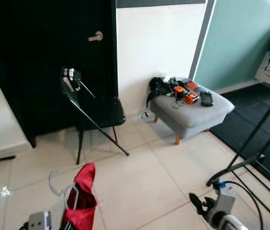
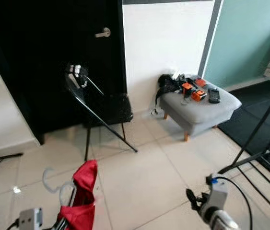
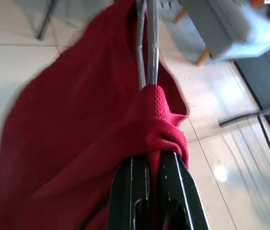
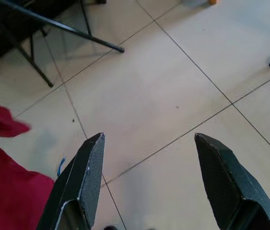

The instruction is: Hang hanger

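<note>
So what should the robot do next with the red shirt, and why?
Probably carry it toward the black stand on its right. The left gripper has its jaws shut on the hanger with the red shirt, low over the floor; the right gripper is open and free.

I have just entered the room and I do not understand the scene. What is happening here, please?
The robot stands on a tiled floor. Its left gripper is shut on a hanger with a red garment draped over it, held low in front of the robot. The right gripper is open over the floor, holding nothing. Ahead stand a black folding chair by a dark door and a grey footstool with small items on it.
</note>
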Controlling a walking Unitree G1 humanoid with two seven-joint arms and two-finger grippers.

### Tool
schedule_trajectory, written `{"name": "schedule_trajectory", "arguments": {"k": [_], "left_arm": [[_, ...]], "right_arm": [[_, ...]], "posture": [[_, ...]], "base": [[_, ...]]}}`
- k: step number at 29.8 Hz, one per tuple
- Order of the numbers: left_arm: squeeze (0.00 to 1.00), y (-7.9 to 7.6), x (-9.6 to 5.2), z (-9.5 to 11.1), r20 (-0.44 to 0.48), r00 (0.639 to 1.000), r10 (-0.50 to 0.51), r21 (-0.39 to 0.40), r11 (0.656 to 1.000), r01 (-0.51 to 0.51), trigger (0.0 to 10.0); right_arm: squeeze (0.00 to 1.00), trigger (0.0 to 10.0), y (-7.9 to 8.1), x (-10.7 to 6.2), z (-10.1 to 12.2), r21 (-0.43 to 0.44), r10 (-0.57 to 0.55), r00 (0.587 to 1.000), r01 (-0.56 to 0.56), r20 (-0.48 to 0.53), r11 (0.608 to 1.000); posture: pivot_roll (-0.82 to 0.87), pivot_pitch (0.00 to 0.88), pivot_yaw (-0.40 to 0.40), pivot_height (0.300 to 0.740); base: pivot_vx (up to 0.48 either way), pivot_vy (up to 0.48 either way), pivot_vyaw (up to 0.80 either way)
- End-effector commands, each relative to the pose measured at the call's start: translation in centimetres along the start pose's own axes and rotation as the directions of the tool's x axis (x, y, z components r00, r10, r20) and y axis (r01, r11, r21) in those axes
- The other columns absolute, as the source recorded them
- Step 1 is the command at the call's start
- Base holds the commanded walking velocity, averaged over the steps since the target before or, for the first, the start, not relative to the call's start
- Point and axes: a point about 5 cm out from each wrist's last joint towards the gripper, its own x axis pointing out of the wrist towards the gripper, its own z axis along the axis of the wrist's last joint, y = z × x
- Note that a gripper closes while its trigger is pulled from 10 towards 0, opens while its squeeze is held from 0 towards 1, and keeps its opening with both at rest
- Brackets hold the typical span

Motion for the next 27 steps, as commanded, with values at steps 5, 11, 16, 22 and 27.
{"name": "schedule_trajectory", "arguments": {"k": [5,11,16,22,27], "left_arm": [[0.0,-0.5,0.9,1.0,0.042,0.996,-0.076,0.045,0.996,0.074,10.0],[0.0,-0.6,2.2,3.7,0.098,0.984,-0.149,0.125,0.983,0.136,10.0],[0.0,-1.2,3.3,6.8,0.156,0.963,-0.217,0.213,0.96,0.182,10.0],[0.0,-1.7,4.0,9.5,0.198,0.941,-0.273,0.292,0.933,0.209,10.0],[0.0,-3.3,4.6,15.1,0.276,0.881,-0.386,0.424,0.871,0.248,10.0]], "right_arm": [[0.0,10.0,-0.8,-0.4,-0.4,0.006,-0.022,1.0,0.022,-0.007,1.0],[0.0,10.0,-0.9,-0.3,-0.4,-0.004,-0.022,1.0,0.022,-0.006,1.0],[0.0,10.0,-0.9,-0.3,-0.4,-0.006,-0.022,1.0,0.021,-0.007,1.0],[0.0,10.0,-0.9,-0.3,-0.4,-0.007,-0.021,1.0,0.021,-0.009,1.0],[0.0,10.0,-0.9,-0.3,-0.6,-0.006,-0.019,1.0,0.019,-0.015,1.0]], "posture": [[-0.06,0.0,-0.015,0.74],[-0.06,0.0,-0.012,0.74],[-0.07,0.0,-0.007,0.74],[-0.07,0.0,-0.007,0.74],[-0.07,0.0,-0.005,0.74]], "base": [[0.48,0.0,-0.79],[0.48,0.0,-0.79],[0.48,0.0,-0.79],[0.48,0.0,-0.79],[0.427,0.0,-0.8]]}}
